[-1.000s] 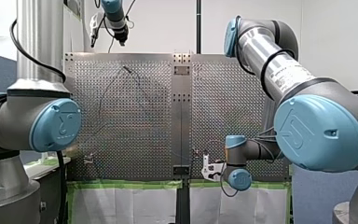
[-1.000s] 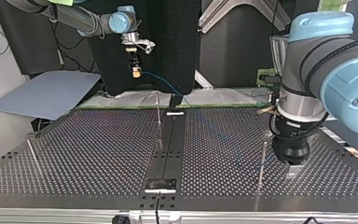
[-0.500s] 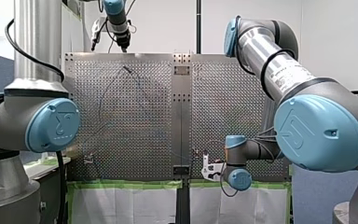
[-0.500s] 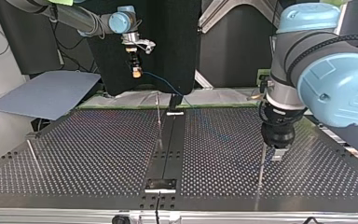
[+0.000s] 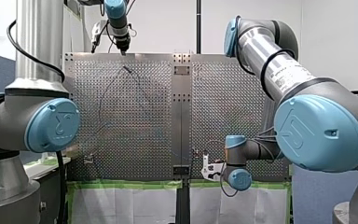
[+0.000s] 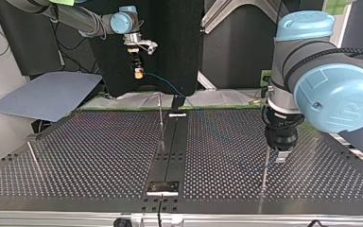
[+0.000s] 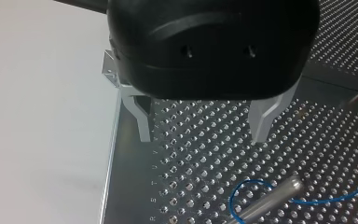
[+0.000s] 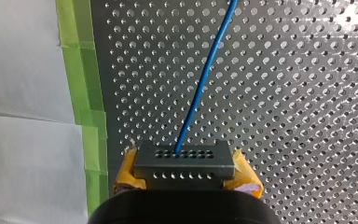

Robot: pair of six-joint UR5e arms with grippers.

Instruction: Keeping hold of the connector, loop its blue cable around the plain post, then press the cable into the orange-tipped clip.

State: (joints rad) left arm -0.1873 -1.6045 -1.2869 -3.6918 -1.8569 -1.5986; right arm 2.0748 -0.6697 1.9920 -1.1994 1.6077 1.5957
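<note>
Top view, left to right.

- **Far left:** a grey-blue sheet (image 6: pixel 42 94) lies off the perforated surface (image 6: pixel 99 156). A thin rod (image 6: pixel 33 158) stands near the surface's left edge.
- **Upper left of centre:** our right hand (image 6: pixel 137 72) hangs above the far edge, well clear of the surface.
  - In the right wrist view its yellow pads (image 8: pixel 244 176) are pinched on the grey connector (image 8: pixel 184 161), one pad at each end.
  - The blue cable (image 8: pixel 207 74) leaves the connector's face and runs straight ahead over the holes, with green tape (image 8: pixel 81 93) alongside.
  - In the top view the cable sags from the hand, down and right, past a slim post (image 6: pixel 160 118) at centre, toward the post by our left hand.
- **Right of centre:** our left hand (image 6: pixel 278 155) hangs low over the surface, just beside the top of a plain post (image 6: pixel 265 170).
  - In the left wrist view the metal fingers (image 7: pixel 142 116) are spread wide, with nothing between them.
  - Ahead of them the post's top shows. The cable curves in an arc at one side of it and trails off at the other.
  - Whether the cable rings the post fully, we cannot tell.
</note>
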